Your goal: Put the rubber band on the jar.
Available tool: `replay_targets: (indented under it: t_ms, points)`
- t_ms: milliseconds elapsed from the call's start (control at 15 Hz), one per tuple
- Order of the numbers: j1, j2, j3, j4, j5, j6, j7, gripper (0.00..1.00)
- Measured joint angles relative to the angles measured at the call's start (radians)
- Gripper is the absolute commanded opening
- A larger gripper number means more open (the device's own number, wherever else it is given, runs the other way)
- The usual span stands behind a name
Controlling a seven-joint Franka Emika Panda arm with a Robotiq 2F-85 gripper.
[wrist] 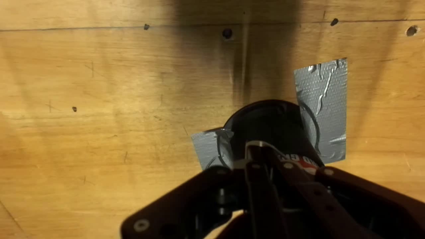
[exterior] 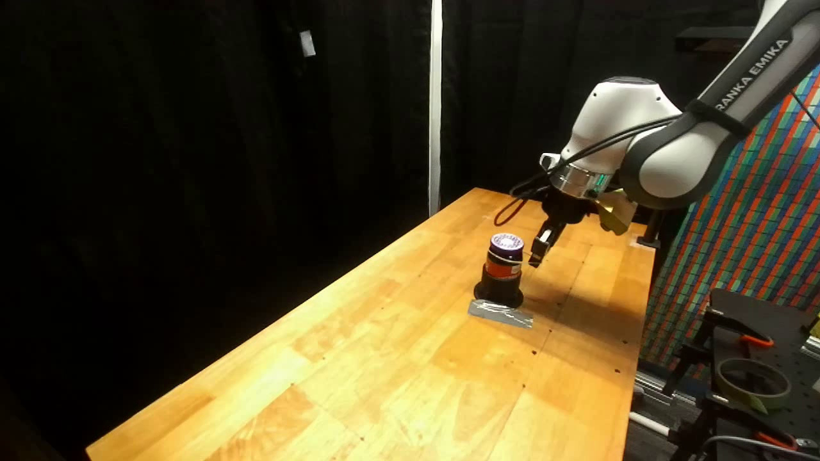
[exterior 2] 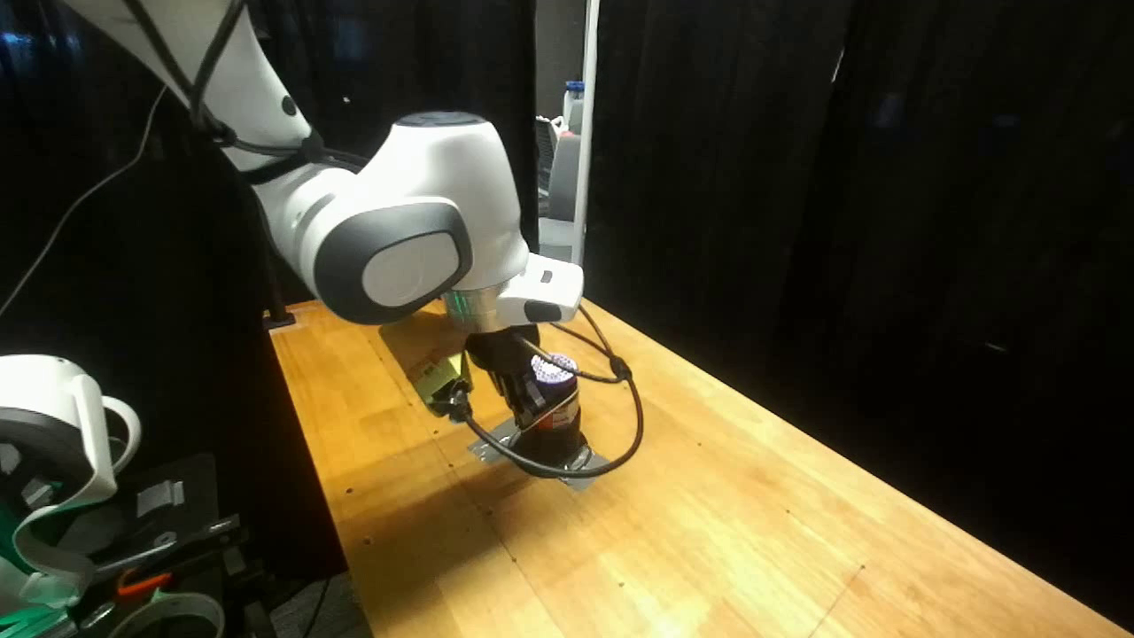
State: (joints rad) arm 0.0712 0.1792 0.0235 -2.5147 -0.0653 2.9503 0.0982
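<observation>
On the table [exterior: 352,397]: rubber band [exterior: 506,260] over jar [exterior: 504,265], one side pulled out to the claw [exterior: 535,260]

Left to right in an exterior view. Black curtain [exterior: 224,160] fills the left, pale pole [exterior: 435,109] next.

Grey tape [exterior: 500,314] on the wood, overlapping the foot of a black base [exterior: 498,292]. Wrist view shows a piece on either side of that foot.

Jar upright at the base; can't tell if in it or on it. Dark body, orange-red label [exterior: 502,269], purple lid [exterior: 507,242] with a white patterned top.

Rubber band is thin and pale, crosses the jar just under the lid, then runs straight to the claw. Strand visible in both exterior views.

Claw just right of the jar, angled down, not touching it in that view. Fingers [wrist: 255,158] pressed together, pinching the band at the tips.

Arm [exterior: 615,121] above and right of the claw, black cables [exterior: 608,142] strung along it. Yellow-gold box [exterior: 618,211] on the wrist. Multicolored panel [exterior: 749,218] behind.

Far right, lower: black side table [exterior: 746,307] with an orange handle [exterior: 759,340] and a roll of tape [exterior: 769,398].
</observation>
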Motion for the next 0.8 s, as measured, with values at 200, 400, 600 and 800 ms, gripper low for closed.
replay_targets:
  t_ms: [200, 400, 600, 800]
  points:
    - [0.015, -0.048, -0.039, -0.136, -0.071, 0.239, 0.014, 0.01]
    - [0.028, -0.087, -0.072, -0.253, -0.089, 0.46, 0.008, 0.01]
    - [0.021, -0.059, -0.046, -0.252, -0.092, 0.613, 0.023, 0.01]
    - [0.012, -0.007, 0.002, -0.252, -0.093, 0.783, 0.029, 0.01]
